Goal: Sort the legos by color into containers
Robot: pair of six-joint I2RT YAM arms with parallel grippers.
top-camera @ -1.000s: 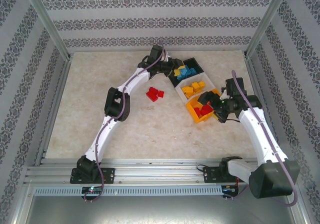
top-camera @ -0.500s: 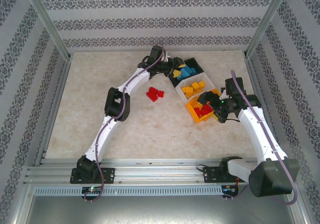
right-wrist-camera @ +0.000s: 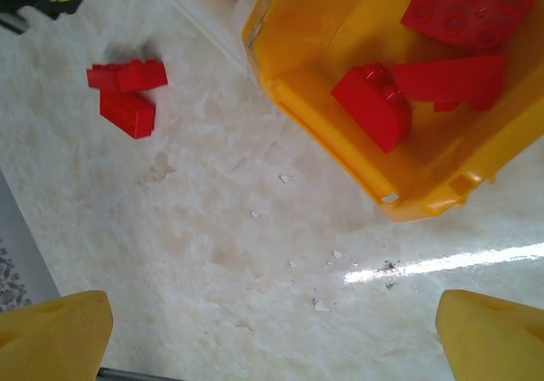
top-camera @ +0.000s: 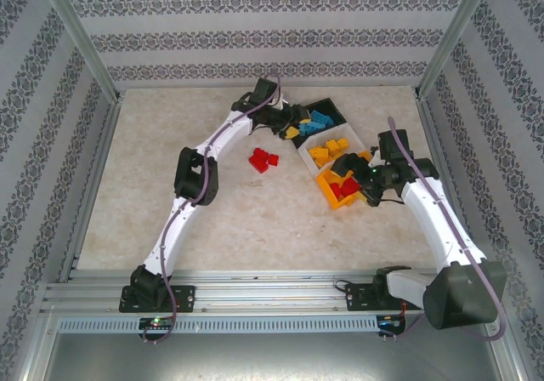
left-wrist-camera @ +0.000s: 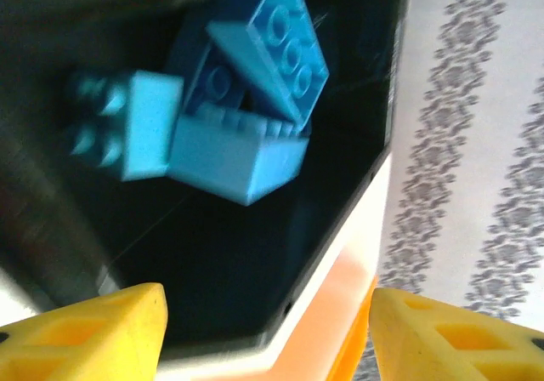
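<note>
Bins: three are joined in a row at the far right of the bench (top-camera: 170,202). The black bin (left-wrist-camera: 212,262) is farthest, the white bin (top-camera: 308,156) is in the middle, and the orange bin (right-wrist-camera: 340,134) is nearest.
Sorted bricks: blue bricks (left-wrist-camera: 229,109) lie heaped in the black bin, yellow bricks (top-camera: 328,151) in the white bin, and red bricks (right-wrist-camera: 374,105) in the orange bin, so each colour has its own bin.
Loose reds (right-wrist-camera: 127,96): a small cluster lies on the bench, left of the bins and well apart from them. I judge these remain to be sorted and belong in the orange bin.
Left hand (left-wrist-camera: 268,330): it hangs over the black bin, its fingers (left-wrist-camera: 85,330) apart with nothing between them. It is probably there because blue goes in this bin.
Left arm (top-camera: 195,177): it is stretched far forward and to the right, the elbow bent and the wrist slanting forward and to the right.
Right hand (right-wrist-camera: 272,330): it is spread wide and empty, above the bench just beside the near corner of the orange bin.
Right arm (top-camera: 433,219): it rises from its base and bends inward to the left.
</note>
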